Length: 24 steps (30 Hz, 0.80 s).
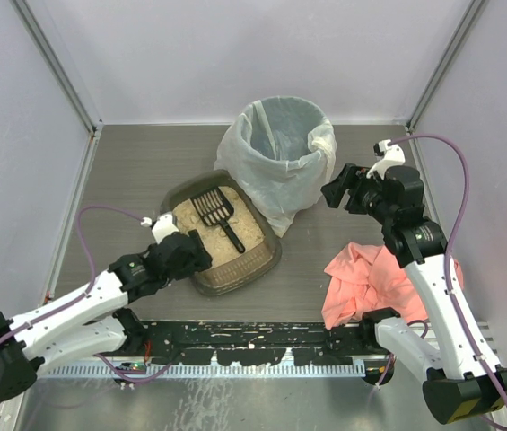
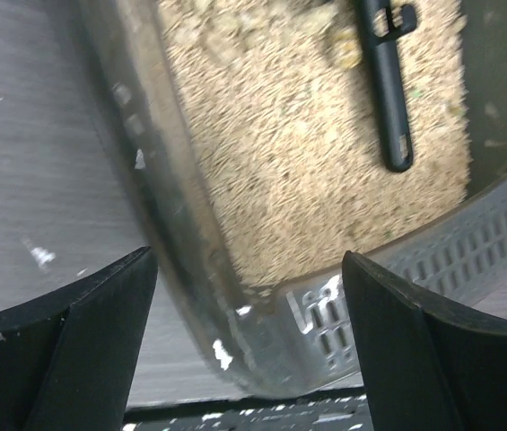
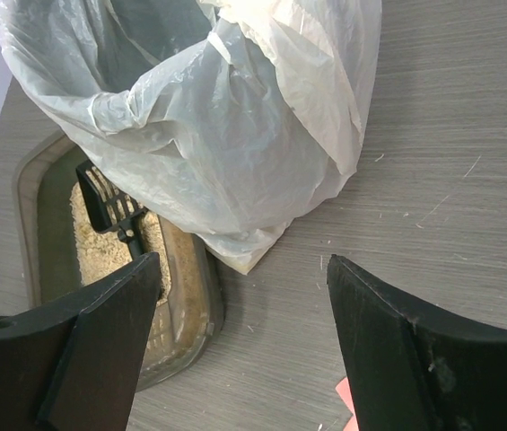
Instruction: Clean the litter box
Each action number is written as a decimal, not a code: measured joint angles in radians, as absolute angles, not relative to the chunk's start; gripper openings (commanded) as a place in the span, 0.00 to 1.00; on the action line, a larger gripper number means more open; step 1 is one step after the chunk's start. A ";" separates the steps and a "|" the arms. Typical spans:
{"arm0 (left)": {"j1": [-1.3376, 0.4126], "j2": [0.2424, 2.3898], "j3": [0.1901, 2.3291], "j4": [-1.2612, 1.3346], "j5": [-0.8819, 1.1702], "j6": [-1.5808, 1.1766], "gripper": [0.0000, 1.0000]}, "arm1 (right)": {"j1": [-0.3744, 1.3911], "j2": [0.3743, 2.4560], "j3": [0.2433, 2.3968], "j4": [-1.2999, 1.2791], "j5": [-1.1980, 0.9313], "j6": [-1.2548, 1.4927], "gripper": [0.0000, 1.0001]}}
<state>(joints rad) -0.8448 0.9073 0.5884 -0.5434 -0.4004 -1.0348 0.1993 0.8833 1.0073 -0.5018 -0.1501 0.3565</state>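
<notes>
The litter box (image 1: 268, 256) is a shallow dark tray with tan granules, left of centre on the table. A black slotted scoop (image 1: 219, 215) lies in it on the granules, head to the back. My left gripper (image 1: 201, 253) is open and empty, just above the box's near-left corner; that ribbed corner (image 2: 262, 323) shows between its fingers, with the scoop's handle (image 2: 386, 90) beyond. My right gripper (image 1: 332, 193) is open and empty in the air, right of the white-bagged bin (image 1: 284, 148). Its view shows the bin's bag (image 3: 226, 126), the box (image 3: 181, 305) and scoop (image 3: 109, 205).
A crumpled pink cloth (image 1: 365, 278) lies on the table at the right, by the right arm; its corner shows in the right wrist view (image 3: 347, 395). A black rail (image 1: 253, 346) runs along the near edge. Grey walls enclose the table on three sides.
</notes>
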 measured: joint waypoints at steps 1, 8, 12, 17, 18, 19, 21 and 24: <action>-0.845 0.895 0.590 -0.564 -0.402 -1.034 0.92 | 0.199 0.883 1.011 -0.507 -0.149 0.348 0.82; -0.845 0.767 0.653 -0.816 -0.473 -1.024 0.99 | 0.199 0.860 1.055 -0.517 -0.184 0.287 0.85; -0.814 0.715 0.719 -0.879 -0.521 -0.973 0.98 | 0.212 0.857 1.092 -0.540 -0.244 0.258 0.83; -0.736 0.696 0.789 -0.916 -0.539 -0.860 0.98 | 0.495 0.929 1.156 -0.571 -0.093 0.232 0.84; -0.725 0.696 0.806 -0.918 -0.538 -0.836 0.98 | 0.606 0.961 1.168 -0.573 -0.037 0.229 0.84; -0.714 0.698 0.827 -0.921 -0.538 -0.808 0.98 | 0.686 0.989 1.177 -0.573 0.004 0.226 0.84; -0.701 0.702 0.876 -0.927 -0.535 -0.751 0.98 | 0.849 1.071 1.190 -0.564 0.091 0.224 0.83; -0.700 0.698 0.947 -0.928 -0.514 -0.668 0.98 | 0.966 1.183 1.188 -0.530 0.156 0.225 0.83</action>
<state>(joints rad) -0.6998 0.6983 0.9470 -0.9276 -0.5144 -0.6682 0.9665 1.1828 1.1885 -0.5304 0.1562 0.2249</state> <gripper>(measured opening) 0.980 0.835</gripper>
